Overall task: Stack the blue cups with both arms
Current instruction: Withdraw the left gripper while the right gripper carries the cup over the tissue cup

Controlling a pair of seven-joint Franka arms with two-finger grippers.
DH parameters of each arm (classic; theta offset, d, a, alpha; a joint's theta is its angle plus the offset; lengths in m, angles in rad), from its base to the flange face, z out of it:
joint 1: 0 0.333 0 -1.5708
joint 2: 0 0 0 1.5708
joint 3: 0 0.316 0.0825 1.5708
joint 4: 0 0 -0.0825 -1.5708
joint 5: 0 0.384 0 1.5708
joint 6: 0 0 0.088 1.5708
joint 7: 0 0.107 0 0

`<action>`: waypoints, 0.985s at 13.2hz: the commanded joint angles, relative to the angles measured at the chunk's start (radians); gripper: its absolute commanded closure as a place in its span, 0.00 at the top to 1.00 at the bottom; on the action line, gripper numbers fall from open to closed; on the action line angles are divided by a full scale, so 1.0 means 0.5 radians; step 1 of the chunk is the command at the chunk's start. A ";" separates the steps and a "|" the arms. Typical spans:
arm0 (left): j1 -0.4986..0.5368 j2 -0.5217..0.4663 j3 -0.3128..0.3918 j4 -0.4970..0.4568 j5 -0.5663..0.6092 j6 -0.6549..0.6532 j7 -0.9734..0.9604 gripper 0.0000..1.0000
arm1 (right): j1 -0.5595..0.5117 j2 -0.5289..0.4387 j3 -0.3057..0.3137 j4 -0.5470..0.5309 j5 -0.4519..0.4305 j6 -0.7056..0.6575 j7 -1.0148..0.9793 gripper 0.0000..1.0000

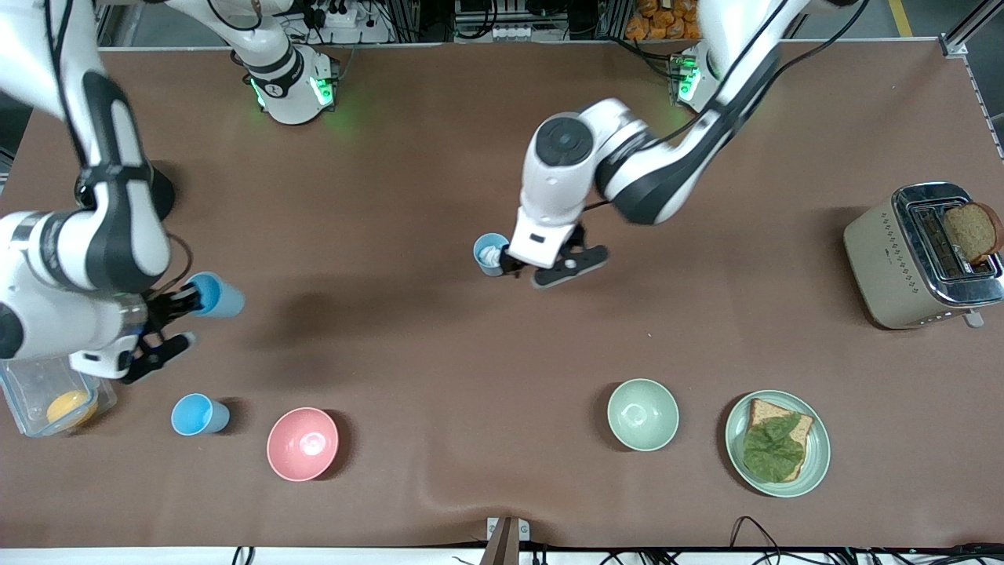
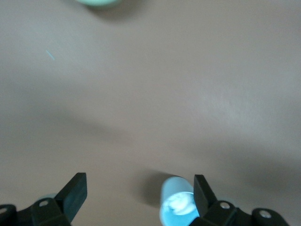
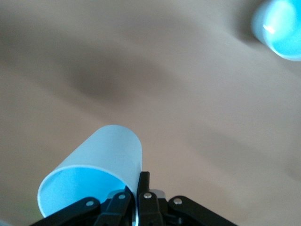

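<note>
Blue plastic, thin-walled and smooth, makes every cup here slippery. The right gripper (image 1: 174,323), over the desk near the edge at the right arm's end, has its fingers closed on the rim of one blue cup (image 1: 214,295), pinching a single wall so the tumbler juts sideways. My worry is that such an edge pinch lets the held cup pivot or slide out during travel. A second cup (image 1: 199,414) stands upright near the front edge, beside the pink bowl (image 1: 303,443).

The left gripper (image 1: 541,269) hangs over the desk's middle with fingers spread wide, one finger (image 2: 205,194) just beside the rim of a third cup (image 1: 490,253), which seems to hold something pale inside. If those fingers come down off-centre, they could knock that light, tapered cup over on the brown matte desk (image 1: 408,196); whatever sits inside might also stop another cup from nesting fully.
</note>
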 commanded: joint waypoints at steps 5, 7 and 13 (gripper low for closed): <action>0.548 -0.433 -0.027 0.038 0.010 -0.403 0.902 1.00 | 0.468 0.014 0.022 0.178 0.411 -0.118 0.651 0.00; 0.741 -0.571 -0.024 0.038 -0.152 -0.458 1.191 1.00 | 0.780 0.017 0.015 0.132 0.371 0.038 1.002 0.00; 0.502 -0.854 0.641 0.016 -0.514 -0.694 1.786 1.00 | 1.306 0.164 0.012 0.055 0.353 0.440 1.980 0.00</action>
